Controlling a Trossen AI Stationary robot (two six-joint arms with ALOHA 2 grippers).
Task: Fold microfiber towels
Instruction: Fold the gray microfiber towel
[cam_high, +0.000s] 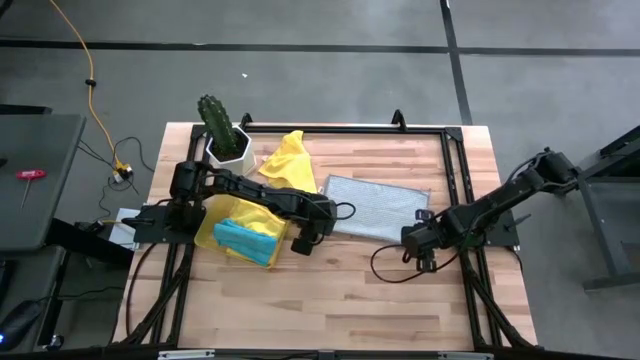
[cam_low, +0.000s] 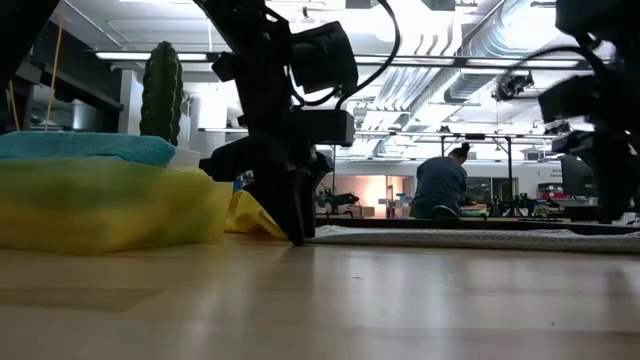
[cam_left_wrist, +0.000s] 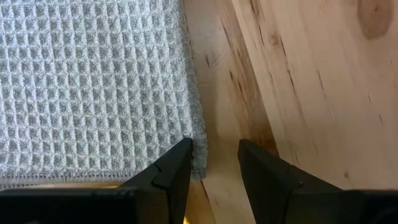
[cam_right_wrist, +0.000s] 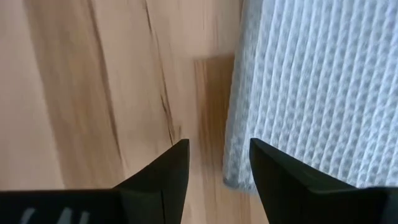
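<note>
A grey waffle-weave towel (cam_high: 375, 205) lies flat on the table, right of centre. My left gripper (cam_high: 303, 243) is open at the towel's near left corner (cam_left_wrist: 196, 158), pointing down. One finger is over the corner and the other over bare wood. My right gripper (cam_high: 424, 258) is open above the towel's near right corner (cam_right_wrist: 239, 177), which shows between its fingers. A folded turquoise towel (cam_high: 245, 242) lies on the yellow tray (cam_high: 208, 232). A crumpled yellow towel (cam_high: 287, 160) lies at the back. My left gripper comes from above, and in the low view its fingertips (cam_low: 298, 235) reach down to the table at the towel's edge. One finger (cam_left_wrist: 174, 171) stands on or just over the corner's hem; I cannot tell whether it touches. The towel lies flat.
A cactus in a white pot (cam_high: 222, 135) stands at the back left, beside the yellow towel. A black frame (cam_high: 455, 150) runs round the table's far and right sides. Bare wood (cam_high: 340, 300) lies toward the near edge. A person (cam_low: 438, 185) shows far off in the room.
</note>
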